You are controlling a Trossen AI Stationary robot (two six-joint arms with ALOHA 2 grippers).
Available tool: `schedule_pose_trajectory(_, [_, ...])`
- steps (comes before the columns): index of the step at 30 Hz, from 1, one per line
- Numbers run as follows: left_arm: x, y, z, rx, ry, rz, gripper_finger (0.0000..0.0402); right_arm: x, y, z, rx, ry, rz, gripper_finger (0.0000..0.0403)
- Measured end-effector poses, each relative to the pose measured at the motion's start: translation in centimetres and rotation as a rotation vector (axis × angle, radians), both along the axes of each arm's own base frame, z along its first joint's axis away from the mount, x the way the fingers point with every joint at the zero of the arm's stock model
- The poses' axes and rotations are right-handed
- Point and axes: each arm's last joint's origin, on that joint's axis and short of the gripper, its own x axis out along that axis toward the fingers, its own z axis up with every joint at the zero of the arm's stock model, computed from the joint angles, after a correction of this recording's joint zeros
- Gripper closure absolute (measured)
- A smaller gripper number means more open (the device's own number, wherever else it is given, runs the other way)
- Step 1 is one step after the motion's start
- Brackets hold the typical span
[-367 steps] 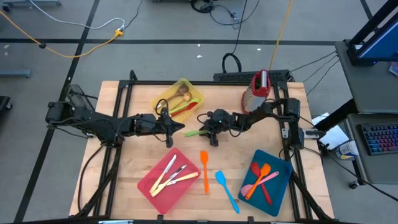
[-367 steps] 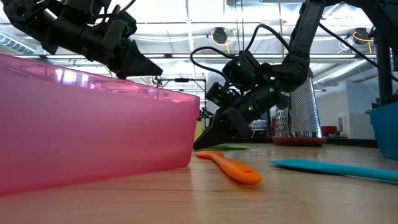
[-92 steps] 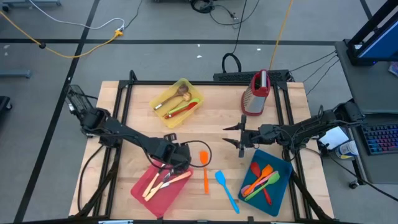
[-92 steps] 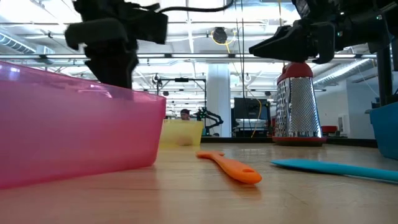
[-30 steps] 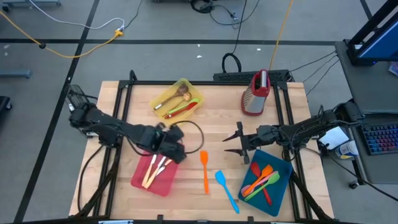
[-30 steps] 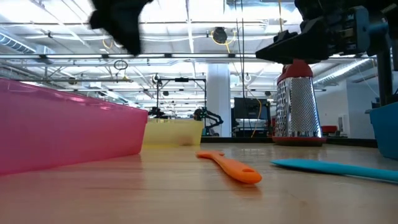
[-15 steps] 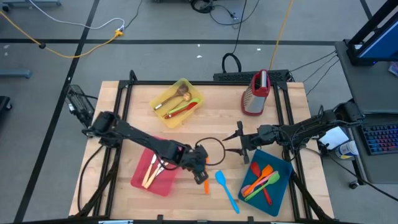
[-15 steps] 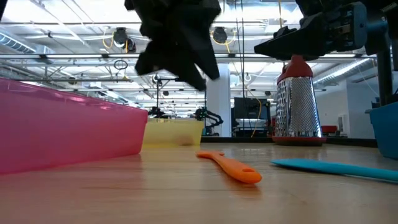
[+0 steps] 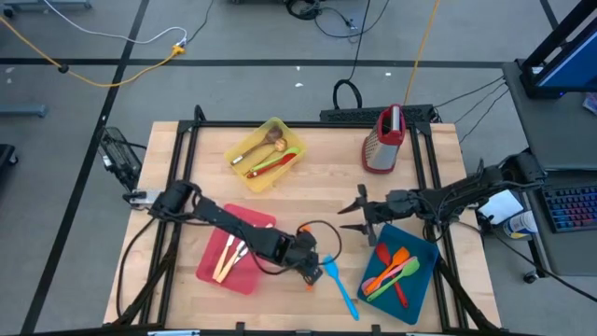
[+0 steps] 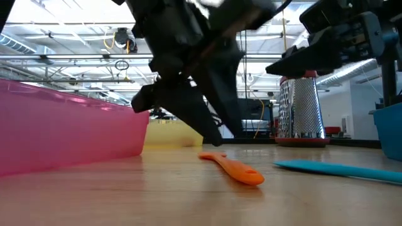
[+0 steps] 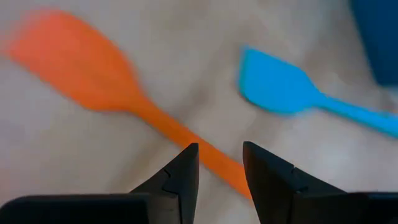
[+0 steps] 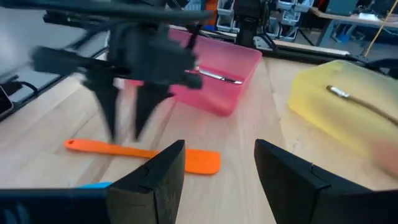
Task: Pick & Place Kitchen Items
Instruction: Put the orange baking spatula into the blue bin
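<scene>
Right now the left gripper (image 9: 312,265) hangs low over the orange spatula (image 9: 307,283) near the front middle of the wooden table (image 9: 317,191). Its 2 fingers (image 11: 180,177) are parted, with the spatula's handle running between their tips in the left wrist view; whether they touch it I cannot tell. Seen from table height, the orange spatula (image 10: 231,167) lies flat on the wood with the gripper just above it.

Just beside it, toward the right arm's side, lies the blue spatula (image 9: 339,286), also flat on the table, its blade near the orange one and its handle angled toward the front edge.

Meanwhile the right gripper (image 9: 359,217) hovers above the table beside the blue tray (image 9: 422,289), its 2 fingers spread wide and empty. That tray holds several utensils (image 9: 392,275), orange, green and red among them.

Next to the left arm, the pink-red tray (image 9: 207,271) holds pale-handled cutlery (image 9: 230,258). At the back of the table the yellow tray (image 9: 282,126) carries wooden spoons (image 9: 266,141) and a green and a red utensil. A metal grater (image 9: 385,140) with a red top stands upright at the back, on the right arm's side, well apart from both grippers.
</scene>
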Motion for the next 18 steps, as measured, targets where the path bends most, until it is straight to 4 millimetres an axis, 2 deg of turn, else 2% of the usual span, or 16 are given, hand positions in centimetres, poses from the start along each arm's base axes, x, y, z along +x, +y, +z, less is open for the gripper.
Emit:
schedule_pose_trajectory(4, [0.0,0.9,-0.1,0.083,-0.017,0.136,0.0275,-0.8,-0.1,-0.9,0.077,-0.01,-0.018,0.0216])
schedule_pose_trajectory(8, [0.4,1.3,-0.6,0.076,-0.021,0.18,0.0275,-1.5,-0.3,-1.5,0.113,-0.05,-0.023,0.0216])
schedule_pose_trajectory(11, [0.4,1.3,-1.4,0.077,0.002,0.208,0.0275,-2.0,-0.3,-1.7,0.119,-0.088,-0.02,0.0216])
schedule_pose_trajectory(18, [-0.1,0.7,-1.5,0.035,0.029,0.26,0.0275,-2.3,-0.4,-1.8,0.101,-0.104,-0.015,0.0216])
